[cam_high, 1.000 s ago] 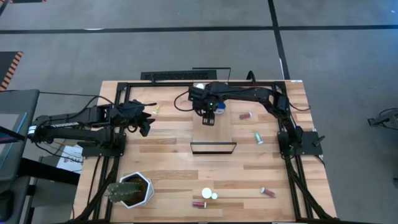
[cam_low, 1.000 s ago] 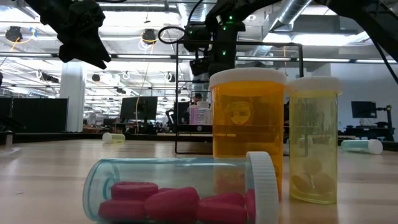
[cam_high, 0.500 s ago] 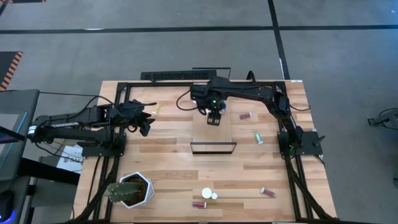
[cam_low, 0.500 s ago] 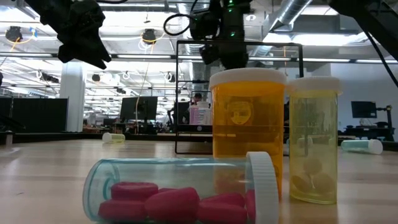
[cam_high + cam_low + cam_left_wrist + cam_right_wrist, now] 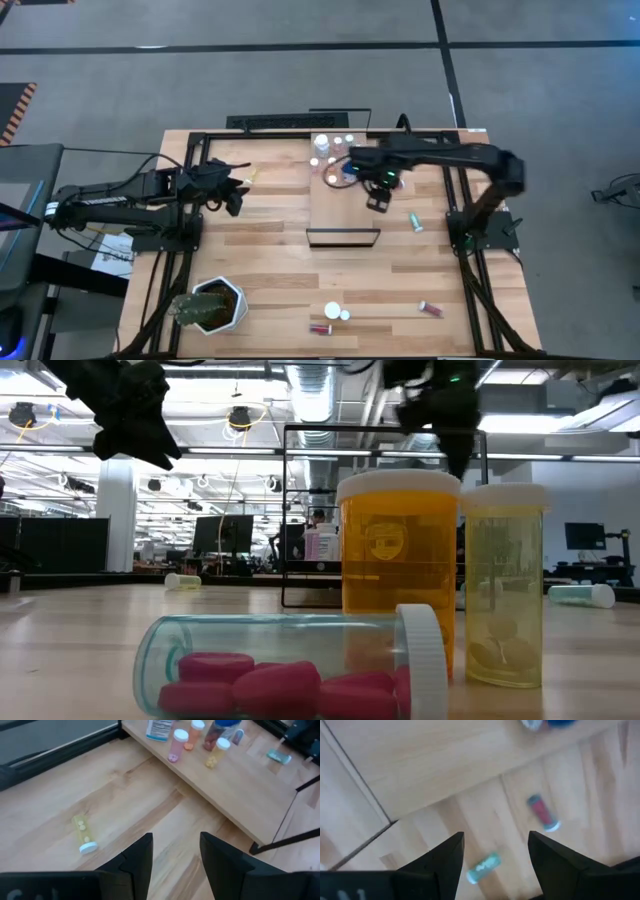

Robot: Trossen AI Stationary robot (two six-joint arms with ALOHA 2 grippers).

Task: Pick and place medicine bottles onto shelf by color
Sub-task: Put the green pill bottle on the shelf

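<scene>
Right gripper spread, empty, over shelf edge. Left gripper spread, empty. Bottles bunched at shelf's far end; colours hard to read. Low view: front bottles block shelf.

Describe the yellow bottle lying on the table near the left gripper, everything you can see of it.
The yellow bottle is a small, slim vial with a see-through yellow body and a white cap. It looks like plastic, and a few pale pills show inside. It lies on its side on the wooden tabletop, alone and apart from the shelf. Nothing touches it except the table. The open left gripper hangs above it, not in contact.
</scene>
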